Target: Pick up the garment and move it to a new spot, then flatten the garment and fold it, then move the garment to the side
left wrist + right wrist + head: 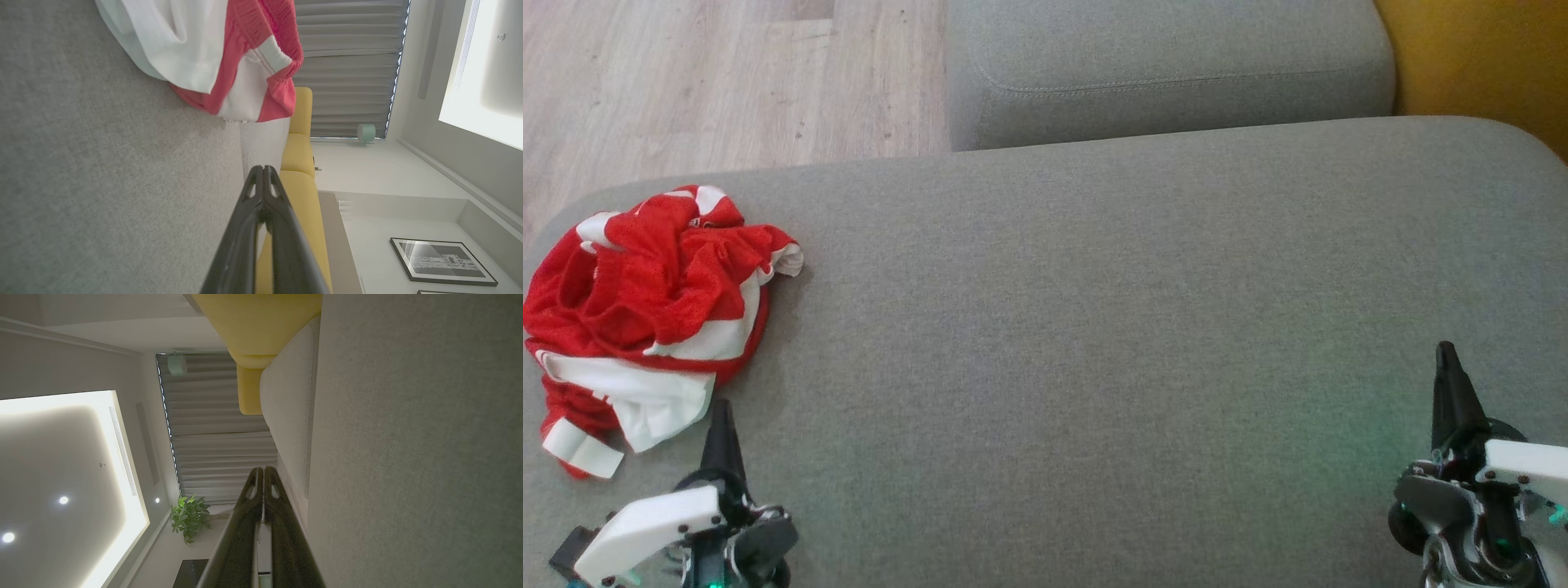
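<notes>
Far left of the frame, we've got the crumpled red-and-white mesh garment (645, 310) heaped on the grey fabric cushion (1094, 327): light, soft and floppy, we'd judge, so pinch a raised fold. Lower left, the left gripper (721, 412) is closed and empty, just beside it. Lower right, the right gripper (1447, 363) is closed too, well apart.
</notes>
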